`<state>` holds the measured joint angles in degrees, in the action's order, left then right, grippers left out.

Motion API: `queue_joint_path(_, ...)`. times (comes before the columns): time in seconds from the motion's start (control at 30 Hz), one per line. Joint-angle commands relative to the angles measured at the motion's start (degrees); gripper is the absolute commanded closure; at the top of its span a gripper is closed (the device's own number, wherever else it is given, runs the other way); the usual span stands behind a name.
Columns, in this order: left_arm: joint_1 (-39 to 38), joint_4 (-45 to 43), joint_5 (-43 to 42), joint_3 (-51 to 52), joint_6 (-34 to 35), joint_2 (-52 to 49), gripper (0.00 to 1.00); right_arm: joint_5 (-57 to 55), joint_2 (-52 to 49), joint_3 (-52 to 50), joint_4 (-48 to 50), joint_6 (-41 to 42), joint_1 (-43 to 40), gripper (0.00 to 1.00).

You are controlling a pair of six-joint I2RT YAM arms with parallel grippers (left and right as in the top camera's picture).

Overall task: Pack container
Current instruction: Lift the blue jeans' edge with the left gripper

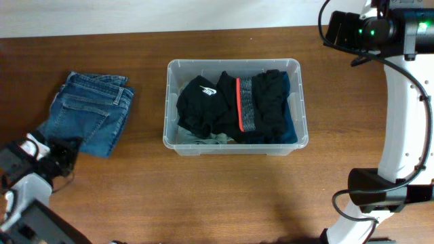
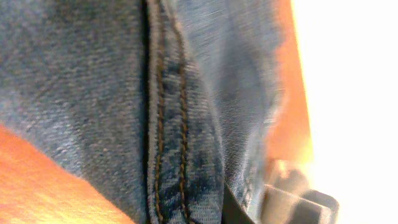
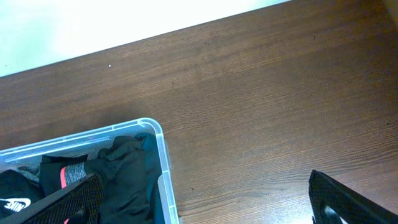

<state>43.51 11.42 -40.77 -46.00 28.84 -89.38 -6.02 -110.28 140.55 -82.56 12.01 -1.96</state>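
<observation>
The container (image 1: 167,102), a clear plastic bin, sits mid-table holding black clothes (image 1: 203,102) and a dark garment with a red stripe (image 1: 254,102). Folded blue jeans (image 1: 91,112) lie on the table to its left. My left gripper (image 1: 62,158) is at the jeans' near-left corner. In the left wrist view denim (image 2: 93,93) and an orange-stitched seam fill the frame, pressed against a dark finger (image 2: 233,208), so the jaws are shut on the jeans. My right gripper (image 3: 208,211) hangs open and empty over bare table beside the container's corner (image 3: 163,155).
The right arm's white links (image 1: 400,129) and dark base (image 1: 380,190) stand along the table's right side. The table's far edge meets a pale wall (image 1: 169,13). Bare wood (image 1: 224,196) lies in front of the container.
</observation>
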Motion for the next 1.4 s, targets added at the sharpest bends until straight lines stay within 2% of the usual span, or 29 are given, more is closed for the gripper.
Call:
queue_joint_path(0.0,-0.2,2.9,-1.3,-4.4,0.5,8.5,0.99,-0.7,0.2,0.1,0.0,0.2,-0.3,0.02)
queue_joint_path(0.2,-1.7,11.4,8.1,-9.2,0.4,16.2,0.99,-0.7,0.2,0.1,0.0,0.2,-0.3,0.02)
queue_joint_path(0.57,-8.3,12.7,8.0,-17.3,0.4,17.6,0.99,-0.7,0.2,0.1,0.0,0.2,-0.3,0.02)
queue_joint_path(0.7,-11.0,12.7,8.1,-21.4,-2.8,17.6,0.99,-0.7,0.2,0.1,0.0,0.2,-0.3,0.02)
queue_joint_path(0.83,-13.0,12.3,8.0,-24.8,-2.8,17.6,1.00,-0.7,0.2,0.1,0.0,0.2,-0.3,0.02)
queue_joint_path(1.07,-17.3,-3.9,-1.9,-26.1,-5.0,17.6,0.99,-0.7,0.2,0.1,0.0,0.2,-0.3,0.02)
queue_joint_path(1.37,-25.7,-26.3,-1.5,-26.1,3.9,15.6,1.00,-0.7,0.2,0.1,0.0,0.2,-0.3,0.02)
